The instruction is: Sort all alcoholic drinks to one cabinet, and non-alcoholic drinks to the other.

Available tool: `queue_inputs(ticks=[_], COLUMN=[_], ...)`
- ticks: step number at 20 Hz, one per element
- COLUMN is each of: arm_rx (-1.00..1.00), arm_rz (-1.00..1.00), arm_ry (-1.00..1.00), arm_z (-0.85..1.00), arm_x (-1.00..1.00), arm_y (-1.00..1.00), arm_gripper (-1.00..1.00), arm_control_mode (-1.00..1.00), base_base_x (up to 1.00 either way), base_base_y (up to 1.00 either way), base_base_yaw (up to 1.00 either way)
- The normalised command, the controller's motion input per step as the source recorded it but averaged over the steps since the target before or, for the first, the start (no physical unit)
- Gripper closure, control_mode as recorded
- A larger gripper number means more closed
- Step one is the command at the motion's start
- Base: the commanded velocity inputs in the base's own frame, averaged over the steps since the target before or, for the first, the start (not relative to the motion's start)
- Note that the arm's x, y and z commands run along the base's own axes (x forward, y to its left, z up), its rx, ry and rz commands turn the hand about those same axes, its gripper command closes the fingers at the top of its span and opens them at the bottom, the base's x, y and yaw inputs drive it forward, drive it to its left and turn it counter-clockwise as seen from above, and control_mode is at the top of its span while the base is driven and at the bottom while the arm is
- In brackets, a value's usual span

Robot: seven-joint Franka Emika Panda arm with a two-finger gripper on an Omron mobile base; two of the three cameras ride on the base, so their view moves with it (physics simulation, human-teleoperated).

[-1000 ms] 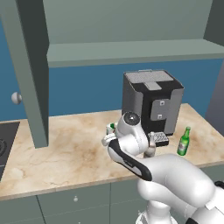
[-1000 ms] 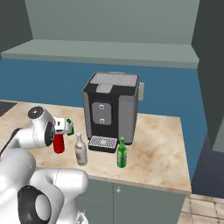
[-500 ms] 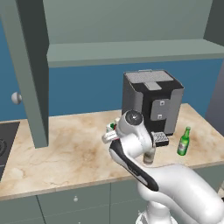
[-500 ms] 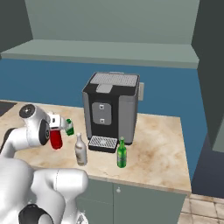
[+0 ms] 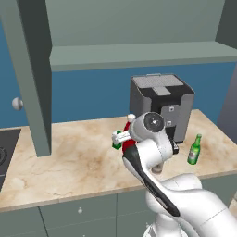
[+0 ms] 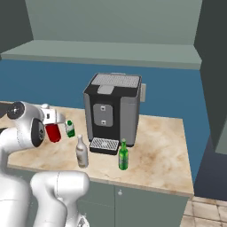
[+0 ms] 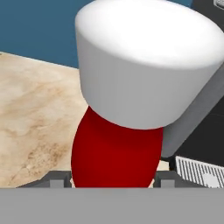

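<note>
We find the red bottle [image 7: 116, 153], white-capped, raised off the counter. The green-and-white carton [image 6: 70, 129] stands just beside it. The pale bottle [image 6: 81, 152] and green glass bottle [image 6: 123, 155] stand upright nearer us. The cabinet door [image 5: 33, 69] hangs open, left.

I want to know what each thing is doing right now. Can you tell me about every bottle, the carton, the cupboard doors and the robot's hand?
Red bottle: gripped, off the counter, tilted.
Hand: shut on the red bottle.
Green-and-white carton: upright on the counter.
Pale bottle: upright on the counter, cap on.
Green glass bottle: upright on the counter.
Left cabinet door: swung open.
Right cabinet door: swung open.
</note>
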Motion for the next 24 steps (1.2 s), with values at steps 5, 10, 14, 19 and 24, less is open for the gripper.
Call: queue_inputs(ticks=[5,10,14,19,24], arm_rx=[0.04,0.06,0.04,0.04,0.0], arm_rz=[0.0,0.0,0.0,0.0,-0.02], arm_ry=[-0.05,-0.03,-0.06,-0.07,-0.09], arm_z=[0.88,0.83,0.78,0.74,0.66], arm_x=[-0.31,-0.34,-0.36,-0.32,-0.23], arm_y=[-0.22,-0.22,-0.22,-0.22,-0.24], arm_gripper=[1.0,1.0,1.0,1.0,1.0], arm_control_mode=[-1.0,-1.0,-1.0,-1.0,-1.0], base_base_x=[0.0,0.0,0.0,0.0,0.0], base_base_y=[0.0,0.0,0.0,0.0,0.0], base_base_yaw=[0.0,0.0,0.0,0.0,0.0])
